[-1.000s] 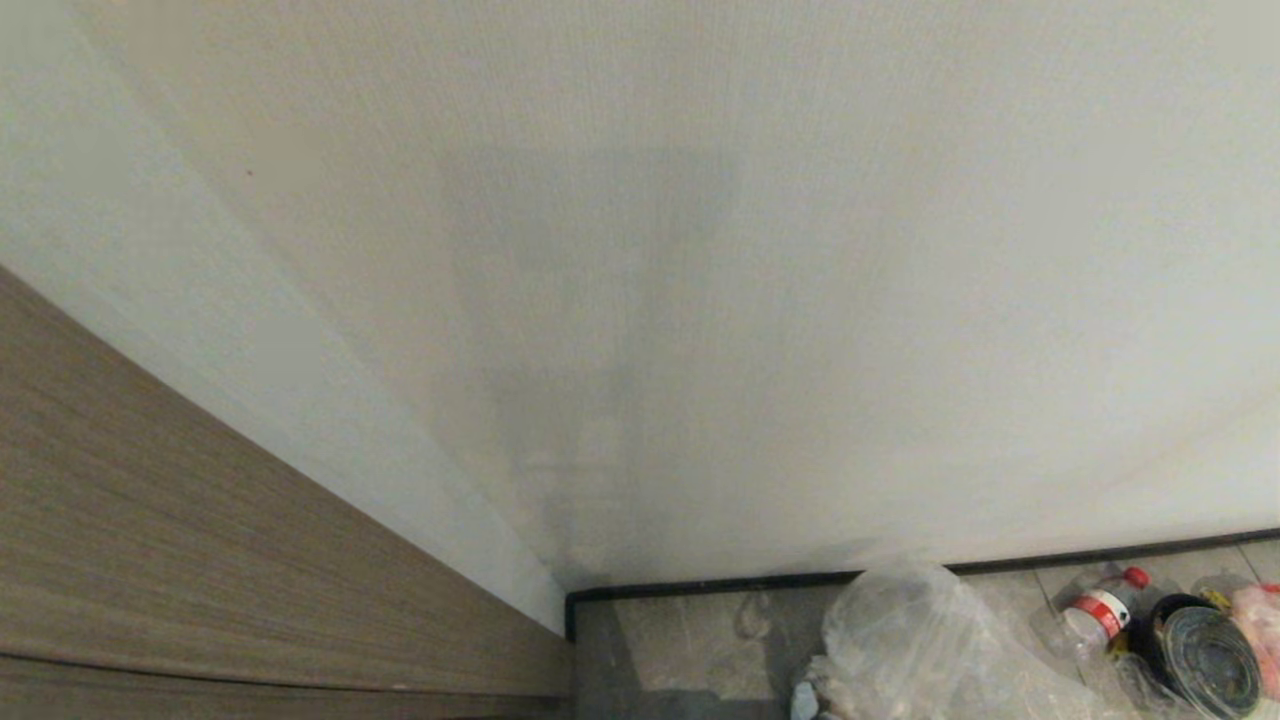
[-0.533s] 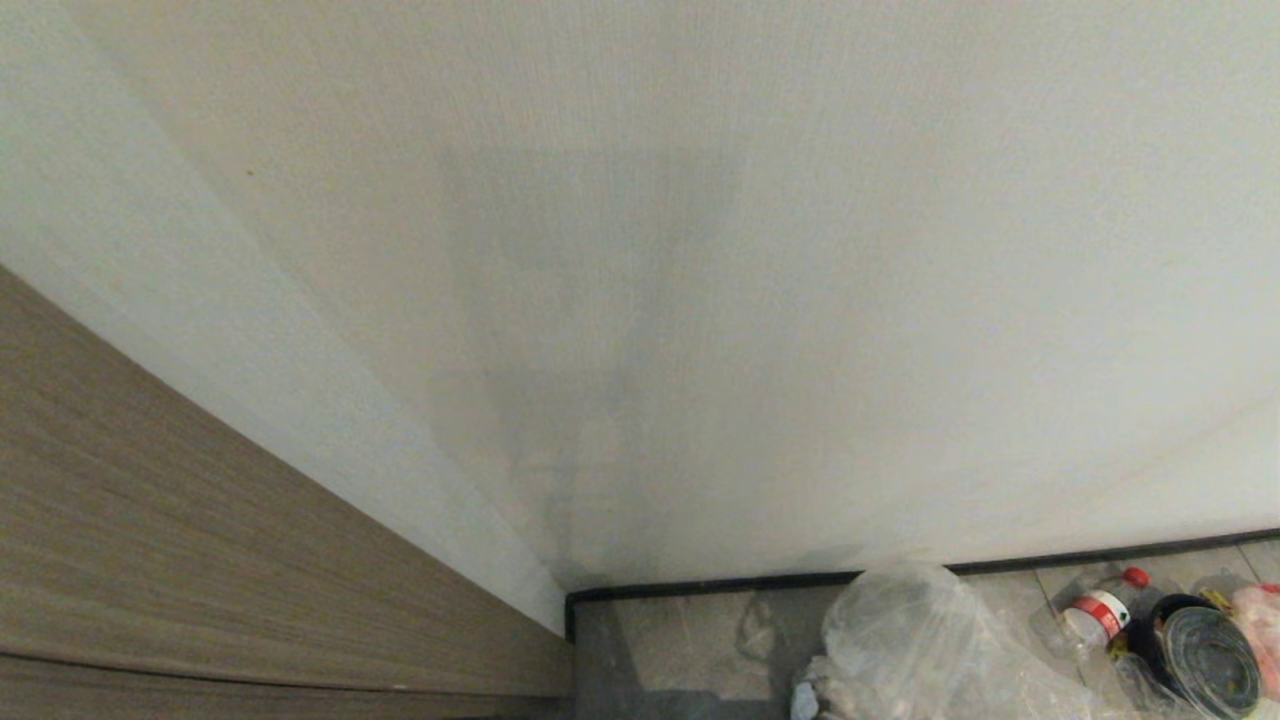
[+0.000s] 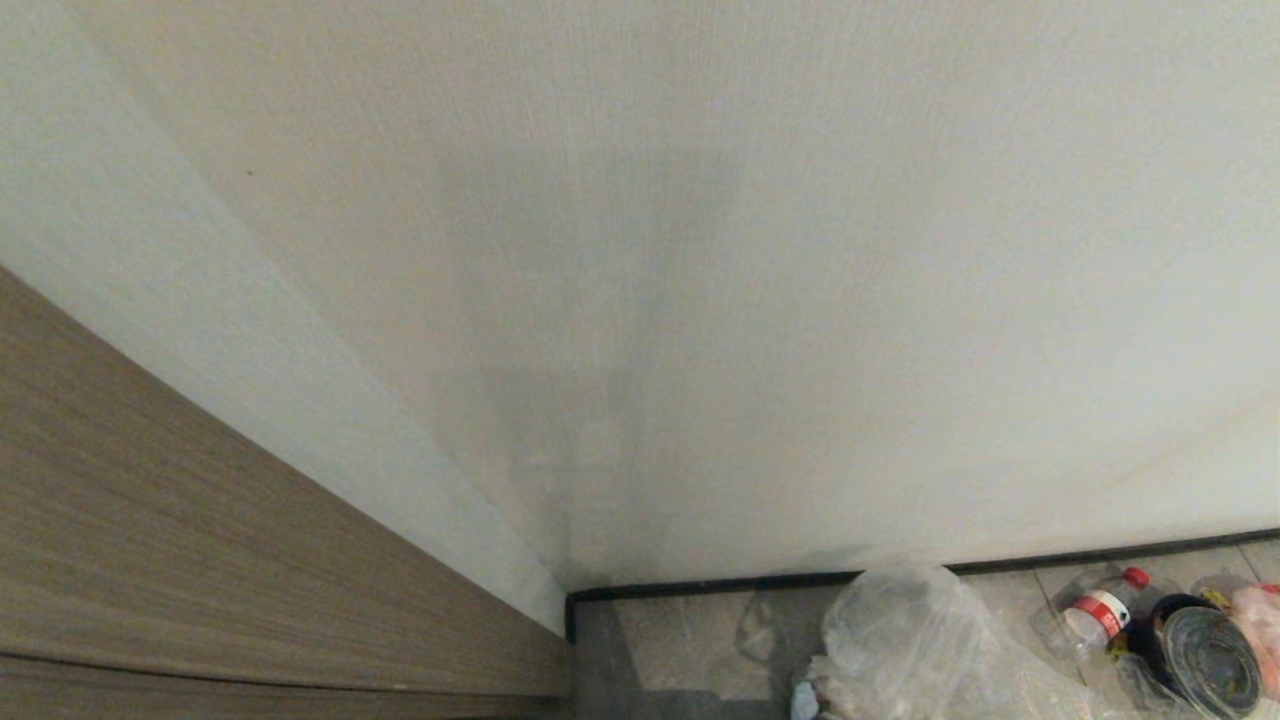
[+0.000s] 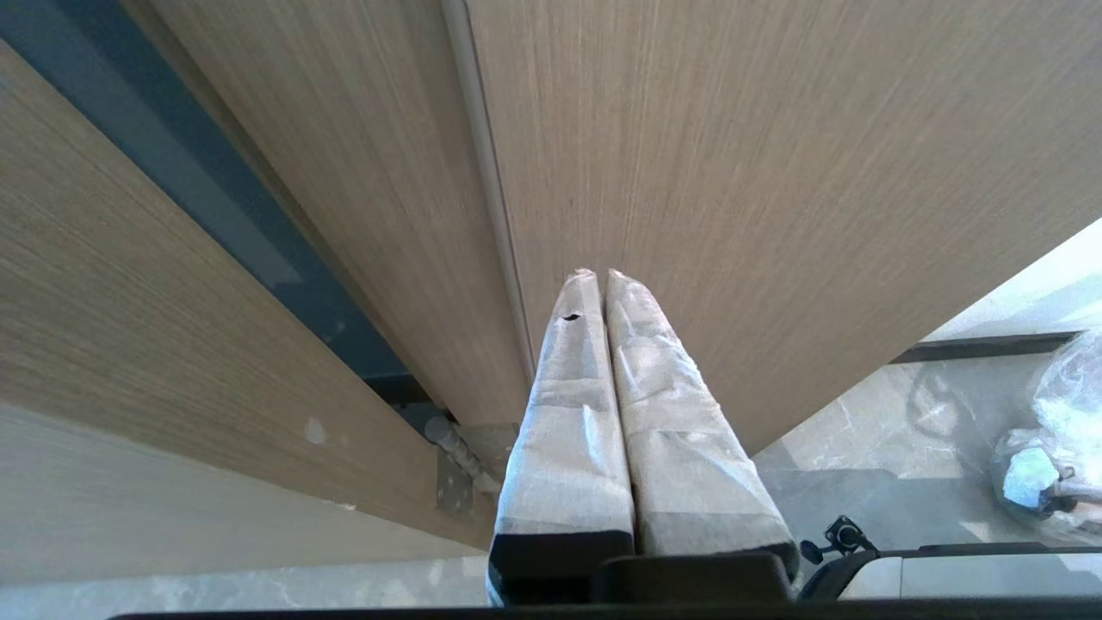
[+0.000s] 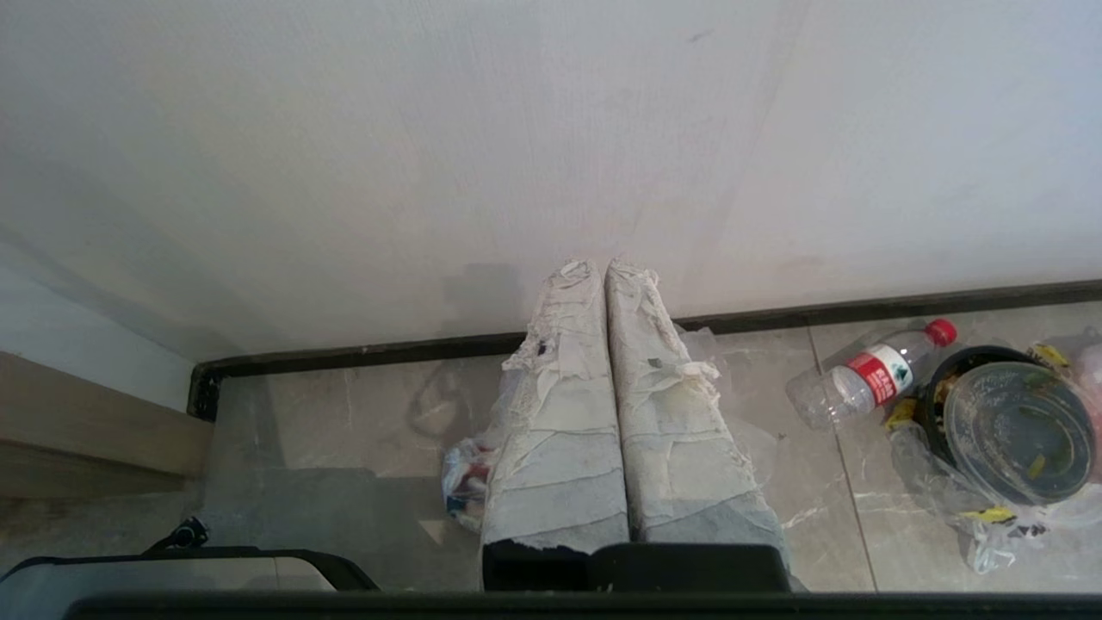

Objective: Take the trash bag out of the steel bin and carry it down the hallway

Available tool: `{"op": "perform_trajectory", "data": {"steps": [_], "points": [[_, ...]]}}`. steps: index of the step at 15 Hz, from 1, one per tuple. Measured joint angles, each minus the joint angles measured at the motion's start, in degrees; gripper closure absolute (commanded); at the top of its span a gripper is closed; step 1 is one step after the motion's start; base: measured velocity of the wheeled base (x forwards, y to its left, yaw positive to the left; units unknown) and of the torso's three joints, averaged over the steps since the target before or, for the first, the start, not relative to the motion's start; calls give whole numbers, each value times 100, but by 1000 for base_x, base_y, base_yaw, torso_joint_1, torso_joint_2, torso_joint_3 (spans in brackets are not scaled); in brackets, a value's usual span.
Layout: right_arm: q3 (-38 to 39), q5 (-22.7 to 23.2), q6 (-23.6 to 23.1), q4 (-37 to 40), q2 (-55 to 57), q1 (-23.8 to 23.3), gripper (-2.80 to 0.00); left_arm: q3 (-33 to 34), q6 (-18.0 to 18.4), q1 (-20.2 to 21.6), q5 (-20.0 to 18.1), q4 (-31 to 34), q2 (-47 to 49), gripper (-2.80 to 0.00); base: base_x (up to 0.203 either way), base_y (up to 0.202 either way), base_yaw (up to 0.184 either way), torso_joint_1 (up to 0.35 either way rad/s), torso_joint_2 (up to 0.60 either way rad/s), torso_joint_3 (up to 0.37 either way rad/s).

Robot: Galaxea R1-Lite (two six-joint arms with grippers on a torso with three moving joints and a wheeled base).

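A crinkly clear trash bag [image 3: 900, 630] lies on the marbled hallway floor [image 5: 344, 405] against the dark skirting. Some of its contents show. In the right wrist view the bag's plastic [image 5: 758, 439] shows past the cloth-wrapped fingers of my right gripper [image 5: 600, 263], which is shut on nothing above the floor. My left gripper [image 4: 600, 274] is also shut and empty, facing a wood-grain panel [image 4: 775, 172]. The bag shows at the edge of the left wrist view [image 4: 1067, 387]. The steel bin is out of view. Neither gripper is in the head view.
Red-and-white contents [image 5: 465, 478] show in the trash bag. To the right lie a clear bottle with a red cap [image 5: 869, 375] and a round black container with a clear top [image 5: 1016, 430]. A pale wall [image 3: 700, 300] meets wood panelling [image 3: 200, 560] in the corner.
The faint shadow on the wall has not shifted. The bag, bottle and container lie where they were.
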State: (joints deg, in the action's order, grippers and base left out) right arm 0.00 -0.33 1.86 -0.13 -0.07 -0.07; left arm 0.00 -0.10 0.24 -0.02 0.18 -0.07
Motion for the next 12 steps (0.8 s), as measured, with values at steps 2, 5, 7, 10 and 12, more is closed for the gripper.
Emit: {"op": "perform_trajectory", "data": {"steps": [2, 5, 7, 10, 12], "points": [[0, 0, 6, 0, 0, 0, 0, 0, 2, 0, 2, -2, 0, 0, 0, 0, 0, 0, 0, 0], [0, 0, -2, 0, 0, -2, 0, 0, 2, 0, 2, 0, 0, 0, 0, 0, 0, 0, 0, 0], [0, -2, 3, -1, 0, -2, 0, 0, 0, 0, 2, 0, 0, 0, 0, 0, 0, 0, 0, 0], [0, 0, 7, 0, 0, -2, 0, 0, 25, 0, 2, -2, 2, 0, 0, 0, 0, 0, 1, 19], [0, 0, 7, -1, 0, -4, 0, 0, -11, 0, 2, 0, 2, 0, 0, 0, 0, 2, 4, 128]]}}
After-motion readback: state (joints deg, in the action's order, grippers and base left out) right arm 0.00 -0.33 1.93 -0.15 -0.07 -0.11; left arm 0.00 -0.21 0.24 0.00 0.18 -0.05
